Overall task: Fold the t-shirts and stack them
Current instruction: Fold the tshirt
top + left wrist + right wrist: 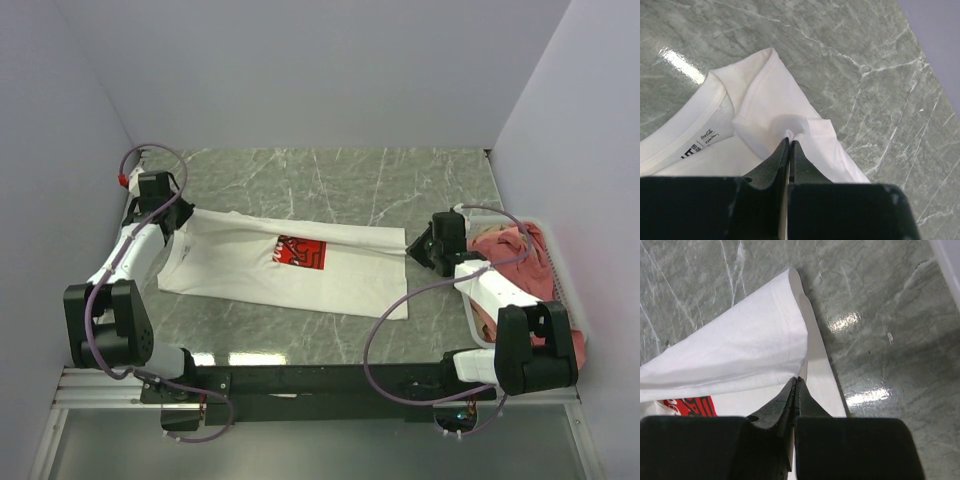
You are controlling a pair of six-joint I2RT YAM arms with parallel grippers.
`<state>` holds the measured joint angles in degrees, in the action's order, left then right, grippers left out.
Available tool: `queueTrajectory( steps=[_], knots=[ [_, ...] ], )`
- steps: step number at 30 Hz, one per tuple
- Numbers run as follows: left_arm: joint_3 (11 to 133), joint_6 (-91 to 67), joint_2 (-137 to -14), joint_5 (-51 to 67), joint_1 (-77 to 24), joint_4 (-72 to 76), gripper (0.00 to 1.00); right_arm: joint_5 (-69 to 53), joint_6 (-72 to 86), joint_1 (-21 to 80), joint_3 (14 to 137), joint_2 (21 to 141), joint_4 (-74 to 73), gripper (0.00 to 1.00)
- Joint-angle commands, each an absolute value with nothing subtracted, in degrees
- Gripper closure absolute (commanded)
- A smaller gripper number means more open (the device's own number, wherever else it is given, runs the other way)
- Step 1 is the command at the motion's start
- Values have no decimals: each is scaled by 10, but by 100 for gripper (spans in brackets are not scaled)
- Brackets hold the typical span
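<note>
A white t-shirt (260,265) with a red chest print (300,252) lies spread across the marble table, its far long edge folded over toward the middle. My left gripper (183,222) is shut on the shirt's cloth at the collar end; the left wrist view shows white fabric (775,100) bunched at the tips of my left gripper (790,141). My right gripper (413,247) is shut on the hem end, where the folded white layer (740,355) meets the tips of my right gripper (798,379). Salmon-pink t-shirts (515,255) sit heaped at the right.
A white plastic basket (565,290) at the table's right edge holds the pink cloth, right behind my right arm. Grey walls close in the table on the left, back and right. Cables loop over both arms.
</note>
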<state>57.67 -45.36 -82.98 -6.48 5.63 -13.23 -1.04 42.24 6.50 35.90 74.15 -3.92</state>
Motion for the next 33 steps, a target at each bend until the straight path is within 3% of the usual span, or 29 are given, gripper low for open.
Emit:
queueTrajectory(
  steps=[1,33],
  knots=[
    [568,-469,-795,-78,62,-127,100,2,429,66,349,718,-33,100],
    [407,-526,-700,-95,66,-98,100,-32,451,67,269,698,-1,100]
  ],
)
